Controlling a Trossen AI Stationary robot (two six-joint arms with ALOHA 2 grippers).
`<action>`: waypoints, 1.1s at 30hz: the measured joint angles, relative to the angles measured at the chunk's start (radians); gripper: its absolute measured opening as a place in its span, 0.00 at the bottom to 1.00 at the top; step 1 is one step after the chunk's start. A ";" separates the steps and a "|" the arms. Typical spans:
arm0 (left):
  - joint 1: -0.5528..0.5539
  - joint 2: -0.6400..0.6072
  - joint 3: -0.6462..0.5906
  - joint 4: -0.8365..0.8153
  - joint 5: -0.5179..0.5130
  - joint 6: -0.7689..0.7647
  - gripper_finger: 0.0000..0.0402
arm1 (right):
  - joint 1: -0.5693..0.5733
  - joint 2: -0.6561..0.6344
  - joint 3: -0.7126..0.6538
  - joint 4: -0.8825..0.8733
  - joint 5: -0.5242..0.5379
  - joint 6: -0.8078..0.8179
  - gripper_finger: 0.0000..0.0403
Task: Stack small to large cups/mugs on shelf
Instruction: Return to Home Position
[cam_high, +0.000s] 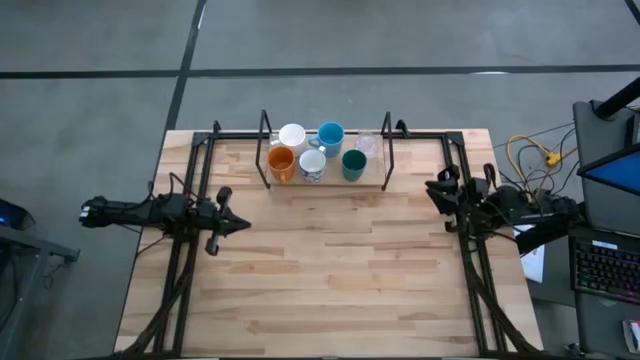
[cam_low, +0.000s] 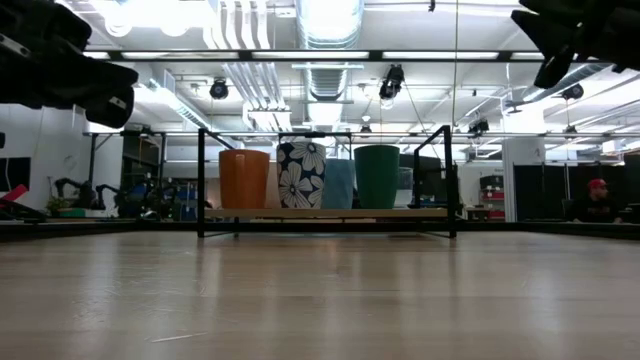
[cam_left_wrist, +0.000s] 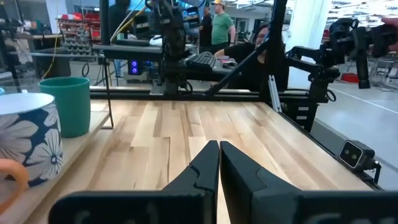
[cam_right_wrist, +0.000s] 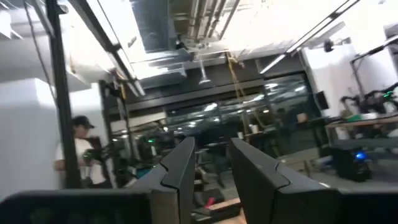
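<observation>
Arms sit at the side edges of the table (cam_high: 340, 280). The left gripper (cam_left_wrist: 218, 158) has its fingers closed together, holding nothing. The right gripper (cam_right_wrist: 211, 162), tipped upward, is parted a little and also empty. Farther back, on the shelf (cam_high: 330, 183), stand the orange cup (cam_high: 281, 162), flowered mug (cam_high: 312, 165) and green cup (cam_high: 353, 164). Behind them are the white cup (cam_high: 292, 135), blue cup (cam_high: 331, 134) and clear glass (cam_high: 366, 143).
</observation>
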 joint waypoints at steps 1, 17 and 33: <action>0.000 -0.001 0.002 0.001 0.000 0.008 0.00 | 0.000 0.001 0.000 0.000 0.009 -0.011 0.24; 0.000 -0.003 0.000 0.106 -0.022 0.052 0.00 | 0.000 0.000 -0.001 -0.263 -0.007 -0.068 0.24; 0.000 0.000 -0.001 0.107 -0.022 0.049 0.00 | 0.001 0.000 -0.001 -0.287 -0.007 -0.008 0.24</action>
